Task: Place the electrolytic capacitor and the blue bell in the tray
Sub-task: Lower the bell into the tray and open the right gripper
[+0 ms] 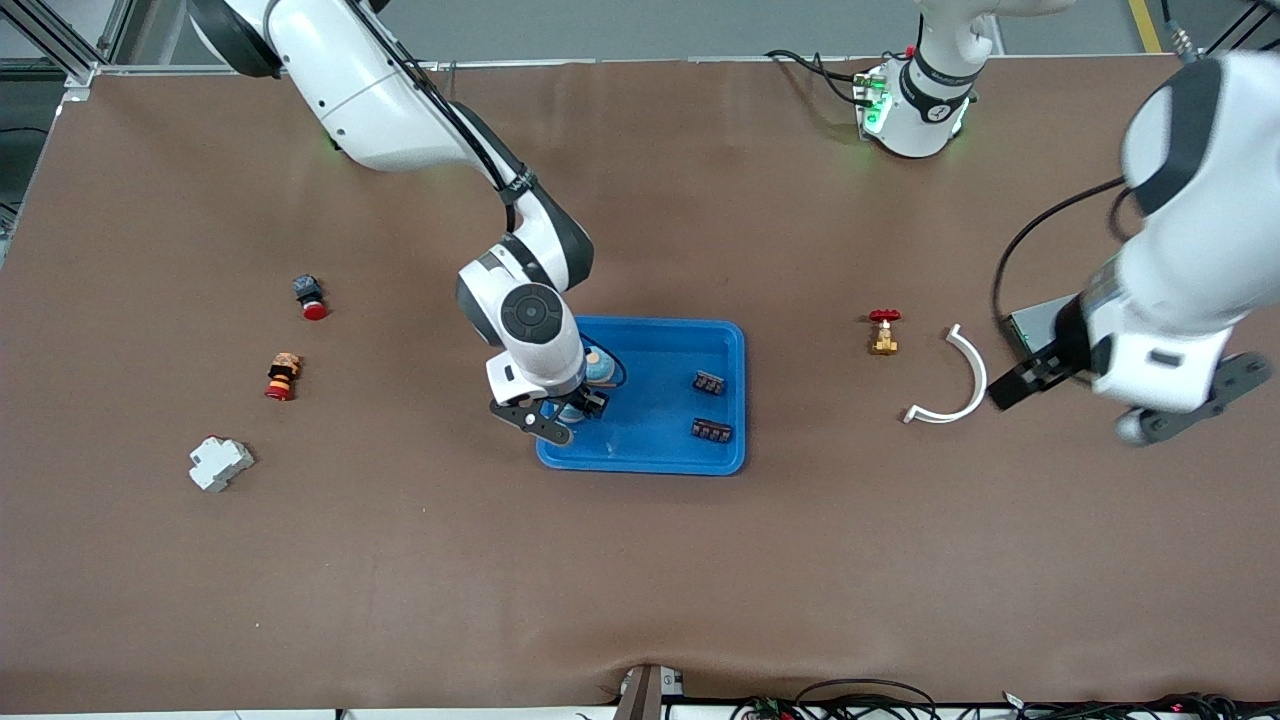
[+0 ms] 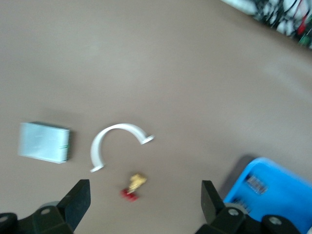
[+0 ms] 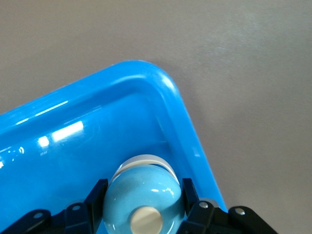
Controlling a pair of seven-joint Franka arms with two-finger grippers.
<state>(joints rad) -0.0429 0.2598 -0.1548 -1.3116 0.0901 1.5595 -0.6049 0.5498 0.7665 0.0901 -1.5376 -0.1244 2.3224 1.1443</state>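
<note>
The bright-blue tray lies mid-table. My right gripper is low inside it, at the end toward the right arm, shut on the blue bell. In the right wrist view the light-blue dome with a cream button sits between the two fingers, by the tray's rounded corner. I cannot tell if the bell rests on the tray floor. My left gripper is open and empty in the air over the table toward the left arm's end. I cannot pick out an electrolytic capacitor.
Two dark parts lie in the tray. A brass valve with a red handle, a white curved piece and a grey box lie under the left gripper. Two red-tipped parts and a white block lie toward the right arm's end.
</note>
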